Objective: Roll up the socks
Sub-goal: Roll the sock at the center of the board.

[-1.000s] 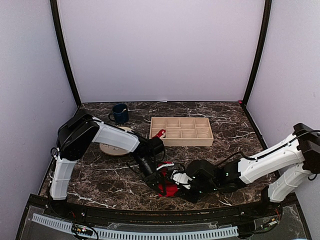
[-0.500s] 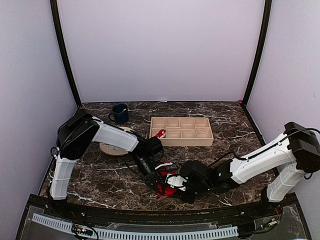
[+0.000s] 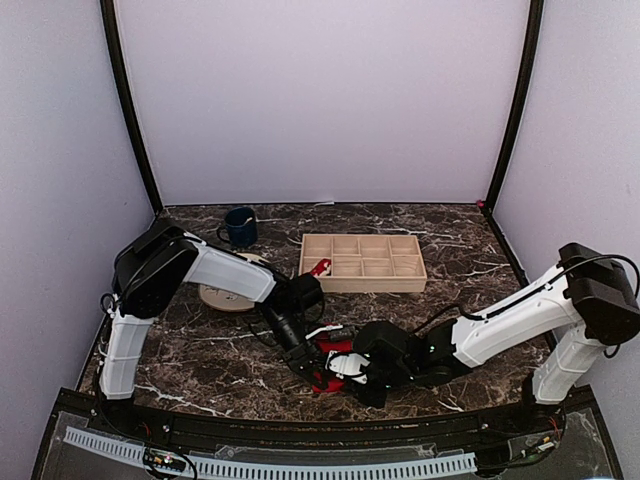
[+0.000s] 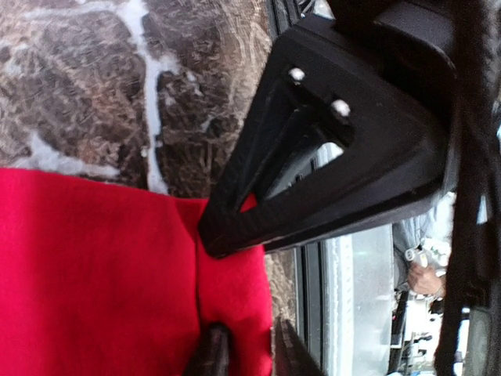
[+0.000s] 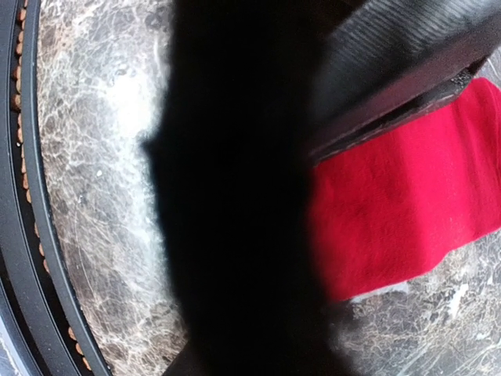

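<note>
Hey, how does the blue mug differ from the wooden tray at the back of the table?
The blue mug is round and dark; the wooden tray is rectangular and pale. The mug has one hollow; the tray is split into many compartments. The mug is much smaller than the tray. Both rest on the marble table.

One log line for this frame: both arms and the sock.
sock: on table, near edge | left arm: at sock, jaws unclear | right arm: at sock, jaws unclear

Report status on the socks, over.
Left hand, right hand both at socks, grips unclear. Socks bunched near front edge. Tray, plate stand apart behind.
</note>
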You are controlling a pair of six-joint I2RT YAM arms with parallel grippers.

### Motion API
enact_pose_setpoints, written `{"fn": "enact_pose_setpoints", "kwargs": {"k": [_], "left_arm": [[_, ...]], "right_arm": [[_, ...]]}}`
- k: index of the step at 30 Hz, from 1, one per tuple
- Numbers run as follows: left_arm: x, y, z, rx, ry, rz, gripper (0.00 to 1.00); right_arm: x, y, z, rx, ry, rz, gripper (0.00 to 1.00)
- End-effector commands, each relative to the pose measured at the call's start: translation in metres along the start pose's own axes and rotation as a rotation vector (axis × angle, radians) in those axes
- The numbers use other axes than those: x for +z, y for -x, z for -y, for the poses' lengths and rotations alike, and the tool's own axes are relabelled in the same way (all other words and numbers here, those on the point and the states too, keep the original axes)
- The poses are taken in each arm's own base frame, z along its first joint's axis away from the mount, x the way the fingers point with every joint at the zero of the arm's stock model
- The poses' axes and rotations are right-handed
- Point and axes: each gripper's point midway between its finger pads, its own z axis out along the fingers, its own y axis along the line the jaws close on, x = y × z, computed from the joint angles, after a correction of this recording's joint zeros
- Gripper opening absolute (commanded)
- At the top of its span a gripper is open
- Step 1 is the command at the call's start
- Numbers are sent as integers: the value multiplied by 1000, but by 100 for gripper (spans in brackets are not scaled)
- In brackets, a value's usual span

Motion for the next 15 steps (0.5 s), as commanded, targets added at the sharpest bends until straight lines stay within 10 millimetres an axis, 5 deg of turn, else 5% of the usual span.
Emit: {"fn": "enact_pose_setpoints", "kwargs": {"k": [1, 6, 15], "left_arm": [[-1, -23, -25, -65, 103, -66, 29], [-14, -17, -30, -53, 184, -51, 39], [-38, -9, -31, -32, 298, -22, 40]], "right_arm": [[4, 0, -7, -1, 55, -13, 6], [4, -2, -7, 12, 70, -22, 4], [7, -2, 1, 69, 85, -48, 2]]}}
